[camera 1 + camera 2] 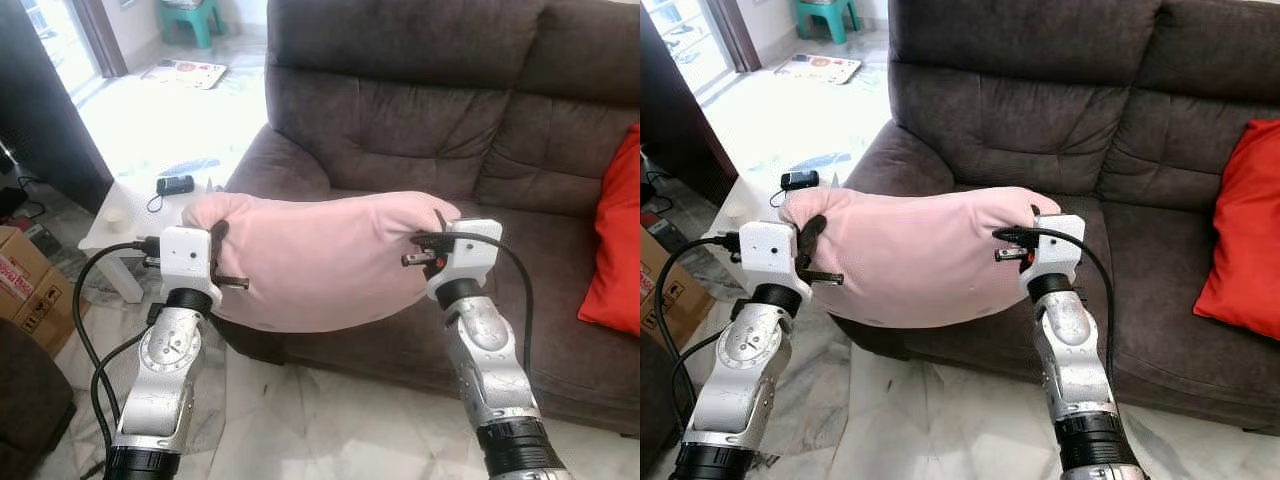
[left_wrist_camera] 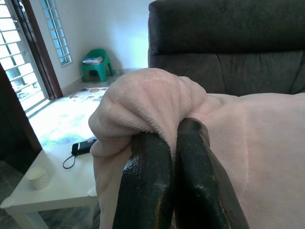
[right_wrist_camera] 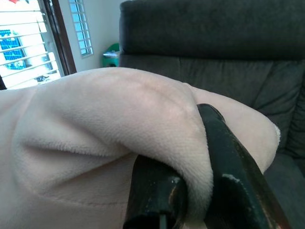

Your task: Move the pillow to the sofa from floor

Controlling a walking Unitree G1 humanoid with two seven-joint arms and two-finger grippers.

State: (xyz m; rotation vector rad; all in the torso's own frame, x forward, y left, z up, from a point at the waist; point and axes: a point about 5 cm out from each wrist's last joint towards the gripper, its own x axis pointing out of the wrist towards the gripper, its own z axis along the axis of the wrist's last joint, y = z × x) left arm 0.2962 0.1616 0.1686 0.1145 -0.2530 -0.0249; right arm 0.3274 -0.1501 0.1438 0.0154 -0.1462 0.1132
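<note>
Item 1. Small white low bench (image 1: 120, 235), far left beside the sofa arm: carries a black handheld device with a wrist cord (image 1: 174, 185) and a small pale round cup (image 1: 117, 219). Not part of my job.

Item 2. My left gripper (image 1: 222, 262): jaws closed tight on a bunched corner of the pillow, plush gathered over the two black fingers (image 2: 147, 186).

Item 3. Pale pink plush pillow (image 1: 320, 255): held off the floor, slung between my two grippers, in front of the sofa's left seat and roughly level with it. It sags in the middle and puckers at each pinch, so I judge it light, soft and limp, not fragile. The fleece may creep out of a shallow pinch; best hold is deep on the corners, fabric well bunched.

Item 4. My right gripper (image 1: 432, 248): jaws closed on the opposite corner, plush folded between the fingers (image 3: 238, 191).

Item 5. Dark brown fabric sofa (image 1: 420, 120): the destination, seat just beyond the pillow.

Item 6. Red cushion (image 1: 618, 240): far right on the sofa seat, well apart.
</note>
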